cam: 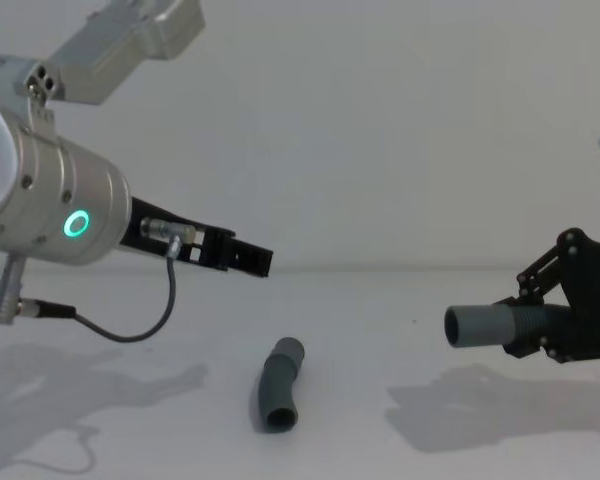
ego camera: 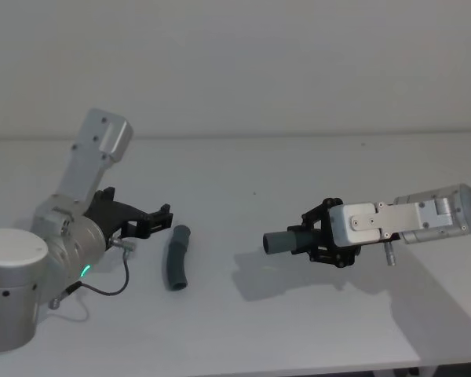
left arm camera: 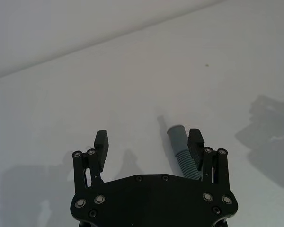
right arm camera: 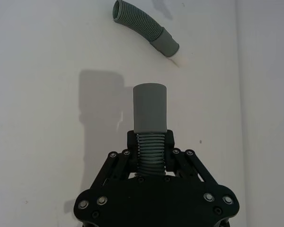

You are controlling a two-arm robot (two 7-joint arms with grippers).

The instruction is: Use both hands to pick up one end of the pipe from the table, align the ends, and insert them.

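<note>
left gripper (left arm camera: 148, 139): released, jaws wide, hovering just above the loose pipe piece (ego camera: 177, 259). The piece sits toward one side of the jaws, not centred.
right gripper (right arm camera: 150, 139): clenched on the held pipe piece (cam: 480, 324), lifted off the table (ego camera: 298, 157), well apart from the loose piece on its left.
open mouth (ego camera: 268, 243): on the held piece, facing the loose piece.
grey tip (right arm camera: 181, 57): on the cuffed end of the loose piece, lying on the table.
step: judged as left-side pickup, nothing grasped yet.
risk 1: closing off-centre probably shoves or rolls the loose piece instead of pinching it.
risk 2: a grip far from the grey tip lets the rubbery bend droop, so the tip misses the mouth.
risk 3: grey tip on grey pipe makes orientation easy to misjudge.
</note>
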